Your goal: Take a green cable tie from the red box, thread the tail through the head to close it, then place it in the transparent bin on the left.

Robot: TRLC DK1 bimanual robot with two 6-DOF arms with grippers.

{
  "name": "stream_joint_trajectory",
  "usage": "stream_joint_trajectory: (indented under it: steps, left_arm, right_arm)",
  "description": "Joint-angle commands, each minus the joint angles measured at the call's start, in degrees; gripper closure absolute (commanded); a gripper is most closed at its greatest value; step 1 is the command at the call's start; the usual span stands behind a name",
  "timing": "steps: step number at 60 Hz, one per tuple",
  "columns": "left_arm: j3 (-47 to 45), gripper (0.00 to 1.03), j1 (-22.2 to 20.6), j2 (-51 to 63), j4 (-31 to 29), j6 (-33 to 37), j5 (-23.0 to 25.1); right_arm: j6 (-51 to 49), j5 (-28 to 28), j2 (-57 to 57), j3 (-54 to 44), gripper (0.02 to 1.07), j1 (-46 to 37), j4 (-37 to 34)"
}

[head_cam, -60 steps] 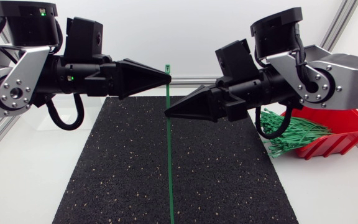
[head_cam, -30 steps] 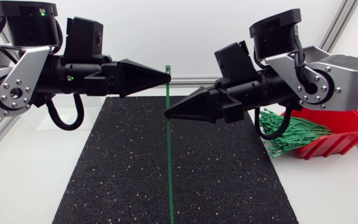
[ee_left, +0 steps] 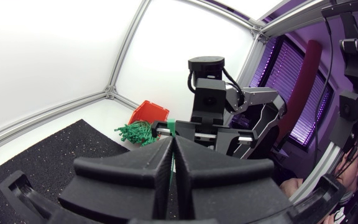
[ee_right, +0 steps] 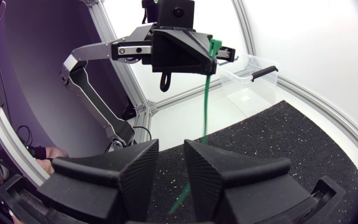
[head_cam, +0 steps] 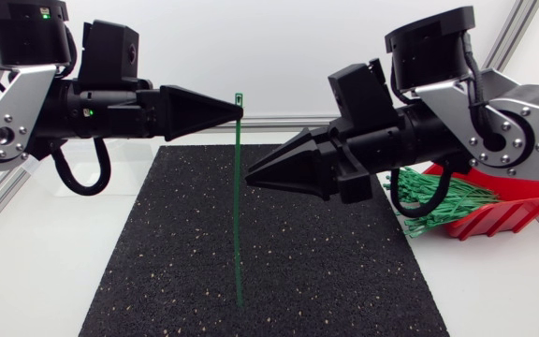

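A long green cable tie [head_cam: 238, 206] hangs straight down over the black mat [head_cam: 326, 262]. My left gripper [head_cam: 240, 109] is shut on it just below its head [head_cam: 239, 96]. In the left wrist view the tie's head [ee_left: 173, 127] pokes out at the tip of the left gripper [ee_left: 171, 140]. My right gripper [head_cam: 249, 171] points at the tie's middle from the right, just beside it. In the right wrist view the right gripper [ee_right: 171, 149] stands open, and the tie [ee_right: 207, 99] runs down past the gap between its fingers. The transparent bin [ee_right: 253, 71] sits behind the left arm.
The red box [head_cam: 503, 211] stands at the table's right edge, with a bundle of green ties [head_cam: 438, 201] spilling over its left side. The same box [ee_left: 148, 112] shows beyond the mat in the left wrist view. An aluminium frame rail runs along the back.
My right gripper has opened and let go of the tie. The left arm has shifted left with the tie, whose lower end now hangs higher and further left.
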Motion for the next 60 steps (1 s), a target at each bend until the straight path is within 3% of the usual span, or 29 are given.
stream_joint_trajectory:
  steps: [1, 16, 26, 30, 47, 57, 60]
  left_arm:
    - [1.57, 1.0, 1.14, -1.12, -1.06, -1.62, 1.27]
    - [0.69, 1.0, 4.48, -1.29, -4.66, -1.53, 2.76]
    - [0.6, 1.0, 5.36, -0.76, -7.56, -1.88, 2.76]
    - [0.69, 1.0, 5.8, -0.59, -8.0, -2.41, 2.5]
    - [2.1, 1.0, 7.12, 1.61, -14.15, -4.43, 2.5]
    - [2.62, 1.0, 8.0, 2.05, -16.53, -4.43, 3.2]
    - [2.71, 1.0, 8.26, 2.14, -16.7, -4.43, 3.64]
  right_arm:
    - [-2.08, 0.91, -1.57, -1.08, 0.6, -0.36, -2.08]
    - [-10.25, 10.05, -3.33, -1.17, 0.2, -0.36, -9.91]
    - [-11.31, 16.29, -3.33, -0.99, 0.14, -1.85, -12.1]
    - [-13.86, 20.33, -3.42, -0.73, 0.06, -1.59, -14.3]
    - [-25.11, 35.19, -2.89, -0.9, 0.05, 0.08, -18.34]
    - [-28.62, 36.68, -5.44, -2.31, 0.05, 0.87, -18.96]
    - [-28.89, 40.2, -6.32, -2.4, 0.05, 2.19, -19.05]
